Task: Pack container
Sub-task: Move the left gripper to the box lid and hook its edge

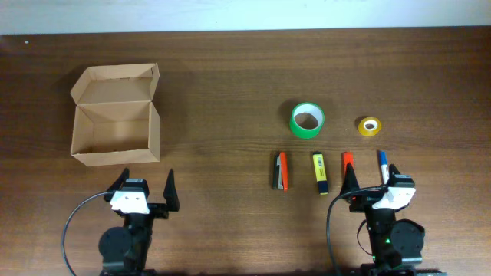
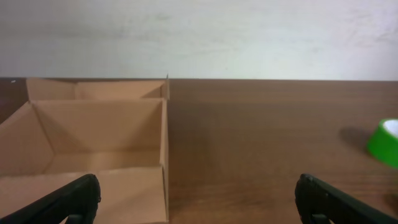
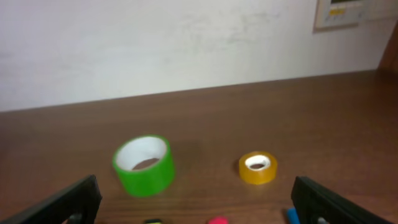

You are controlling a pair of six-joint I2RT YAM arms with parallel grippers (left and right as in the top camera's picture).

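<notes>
Your left tool [image 1: 147, 178] is open, its two dark fingers spread wide with nothing between them, well above the dark brown wooden counter [image 1: 230, 92]. The small rectangular box of plain tan cardboard [image 1: 115, 157] stands just ahead of this tool and a little to its left, upright, with its flap lid folded back on the far side.

Your right tool [image 1: 367, 178] is open as well and grips nothing. A red-orange marker [image 1: 347, 161] lies by its left finger and a blue pen [image 1: 381, 159] by its right finger; you cannot tell whether either touches the tool. Just left of the tool lies a yellow highlighter [image 1: 319, 173], and further left a black and orange stapler-like piece [image 1: 279, 170]. Ahead and to the left sits a wide green tape roll [image 1: 307, 132]; a small yellow tape roll [image 1: 370, 133] sits almost straight ahead. The box is well apart from this tool, far off to its left
</notes>
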